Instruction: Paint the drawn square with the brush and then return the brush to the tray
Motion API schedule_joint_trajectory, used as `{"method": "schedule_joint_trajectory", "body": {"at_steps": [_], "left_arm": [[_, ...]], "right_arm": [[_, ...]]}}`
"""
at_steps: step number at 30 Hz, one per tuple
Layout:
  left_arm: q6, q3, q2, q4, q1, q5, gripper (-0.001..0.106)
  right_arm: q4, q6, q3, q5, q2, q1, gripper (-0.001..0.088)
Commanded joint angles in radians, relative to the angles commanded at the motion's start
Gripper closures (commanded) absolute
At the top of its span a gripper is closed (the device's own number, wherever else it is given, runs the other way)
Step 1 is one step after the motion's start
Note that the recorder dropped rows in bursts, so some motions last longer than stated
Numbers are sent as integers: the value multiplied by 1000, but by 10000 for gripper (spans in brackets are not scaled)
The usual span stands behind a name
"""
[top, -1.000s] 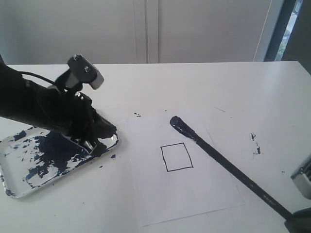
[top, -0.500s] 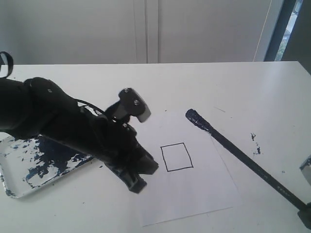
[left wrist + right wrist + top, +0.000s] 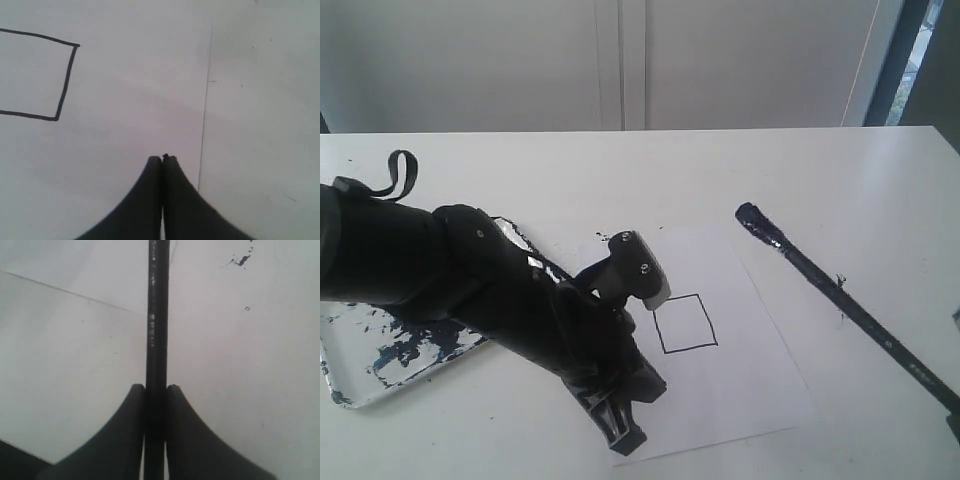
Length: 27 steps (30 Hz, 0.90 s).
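Right hand [image 3: 156,405] clamps the brush [image 3: 865,322] by its handle, the bristles at 2 o'clock of the unpainted square [image 3: 682,323]. Left hand [image 3: 162,159], closed and empty, hovers above the paper [image 3: 740,390] at 7 o'clock. The tip should land inside the outline, with short strokes. The tray [image 3: 340,398] sits on the tabletop at 9 o'clock.

A thin black-outlined drawn square [image 3: 685,323], white inside, sits on a white paper sheet [image 3: 740,390] on the white desk [image 3: 720,170]. The black left pincer [image 3: 620,432] is at its 7 o'clock, at the sheet's edge. The rounded white, paint-blotched tray [image 3: 360,375] lies at 9 o'clock. The long thin black brush [image 3: 860,317] slants at 3 o'clock, its dark tip pointing toward 10 o'clock.
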Motion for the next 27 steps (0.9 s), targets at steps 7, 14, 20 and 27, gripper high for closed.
{"method": "schedule_joint_trajectory", "body": {"at_steps": [7,14,20,27], "left_arm": [[-12,0,53,0,-4,4,1053],[17,0,105,0,-4,-20,1053],[16,0,128,4,-4,-20,1053],[0,4,134,22,-4,10,1053]], "right_arm": [[-99,64,0,6,0,0,868],[-96,69,0,6,0,0,868],[-94,69,0,6,0,0,868],[-94,69,0,6,0,0,868]]}}
